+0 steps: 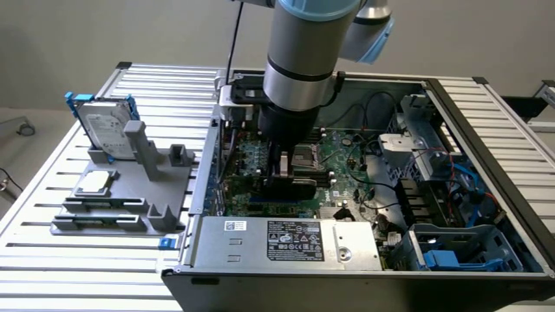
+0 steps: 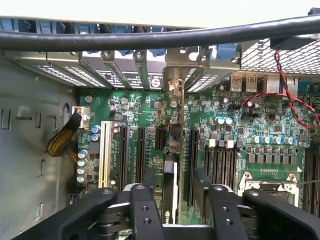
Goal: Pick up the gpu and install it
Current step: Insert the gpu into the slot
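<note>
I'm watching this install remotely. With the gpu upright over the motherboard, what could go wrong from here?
1. The gpu stands edge-on among closely spaced slots; if slightly off line, a push from the end effector could stress the motherboard rather than seat it.
2. Its grey bracket is close to the neighbouring slot covers and might catch on them.

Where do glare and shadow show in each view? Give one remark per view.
Exterior view: even light, the ribbed table bright, the circuit board shaded under the arm. Wrist view: the strip above the case rim is washed out white, and the cable below it reads dark.
</note>
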Tool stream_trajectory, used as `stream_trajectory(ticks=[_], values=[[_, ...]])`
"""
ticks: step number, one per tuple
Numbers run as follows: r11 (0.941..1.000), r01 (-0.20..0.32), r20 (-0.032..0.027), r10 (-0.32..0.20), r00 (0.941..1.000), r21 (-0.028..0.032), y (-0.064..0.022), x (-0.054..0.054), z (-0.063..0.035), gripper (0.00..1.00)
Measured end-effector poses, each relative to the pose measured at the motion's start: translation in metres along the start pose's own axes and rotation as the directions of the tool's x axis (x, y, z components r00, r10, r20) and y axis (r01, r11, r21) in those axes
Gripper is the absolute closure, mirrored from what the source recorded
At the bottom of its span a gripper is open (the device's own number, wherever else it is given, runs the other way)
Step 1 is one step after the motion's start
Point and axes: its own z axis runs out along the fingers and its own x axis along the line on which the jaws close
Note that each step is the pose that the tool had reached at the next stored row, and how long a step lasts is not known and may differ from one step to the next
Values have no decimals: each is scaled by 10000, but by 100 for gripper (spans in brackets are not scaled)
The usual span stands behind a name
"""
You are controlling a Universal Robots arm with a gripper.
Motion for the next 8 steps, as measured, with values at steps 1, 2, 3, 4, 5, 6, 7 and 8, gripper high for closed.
stream_trajectory(ticks=[1,2,3,4,5,6,7,8], values=[[10000,0,0,0,10000,0,-1,0,0,62],[10000,0,0,0,10000,1,-1,-1,0,69],[10000,-1,-3,1,10000,0,-1,-1,-1,74],[10000,0,-2,0,10000,0,-1,-1,-1,74],[10000,0,-1,0,10000,0,-2,-2,0,74],[10000,1,0,-1,10000,0,-2,-2,0,74],[10000,1,0,-1,10000,0,-2,-2,0,74],[10000,1,0,-1,10000,0,-2,-2,0,74]])
